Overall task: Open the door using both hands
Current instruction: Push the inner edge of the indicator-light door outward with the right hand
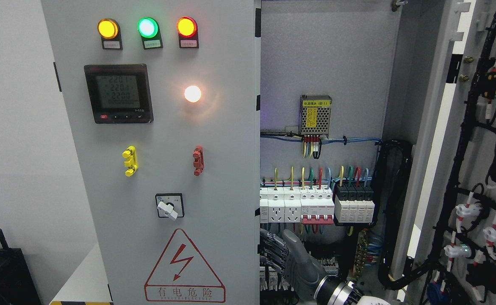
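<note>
While the right-hand door [464, 169] already stands swung wide, one hand [284, 256] reaches for the closed left door [163, 169].

Entering from the lower right, the right hand has its fingers [271, 254] curled at the free vertical edge of the left door, just to the hand's left; whether they truly hook it I cannot tell. That tall door runs top to bottom, its face with lamps [147, 27] and meter [118, 93] turned toward the camera. Risk: directly above and behind the hand sit breakers [315, 207] and wiring [370, 248], so a slipped grip could snag cables or knock a switch. No left hand shows.
</note>
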You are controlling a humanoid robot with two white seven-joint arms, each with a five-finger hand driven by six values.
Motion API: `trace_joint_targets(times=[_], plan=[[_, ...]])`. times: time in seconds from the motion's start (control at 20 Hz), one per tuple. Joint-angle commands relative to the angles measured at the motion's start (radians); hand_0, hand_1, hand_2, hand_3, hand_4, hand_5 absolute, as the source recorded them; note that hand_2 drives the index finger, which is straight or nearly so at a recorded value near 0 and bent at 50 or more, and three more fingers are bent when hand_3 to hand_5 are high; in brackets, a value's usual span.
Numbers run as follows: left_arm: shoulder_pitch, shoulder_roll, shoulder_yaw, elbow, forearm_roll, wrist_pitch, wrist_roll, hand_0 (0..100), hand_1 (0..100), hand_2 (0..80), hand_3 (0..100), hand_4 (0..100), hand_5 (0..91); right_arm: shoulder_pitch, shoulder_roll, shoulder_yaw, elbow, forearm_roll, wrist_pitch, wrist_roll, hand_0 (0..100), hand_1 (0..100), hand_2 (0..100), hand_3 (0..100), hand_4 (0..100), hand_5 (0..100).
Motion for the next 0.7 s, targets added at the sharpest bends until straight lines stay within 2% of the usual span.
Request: trace_joint_targets(times=[0.0, 0.65], plan=[[0.0, 0.0, 0.001, 0.0, 0.0, -0.001, 0.0, 0, 0, 0.0, 0, 3, 0.0, 0.008, 0.0, 0.001, -0.034, -0.002, 0.019, 0.003, 0, 0, 0, 0, 0, 0], [0.0, 0.0, 0.001, 0.0, 0.0, -0.001, 0.0, 0, 0, 0.0, 0, 3, 0.0, 0.045, 0.007, 0.004, -0.107, -0.003, 0.028, 0.004, 0, 0, 0, 0, 0, 0]])
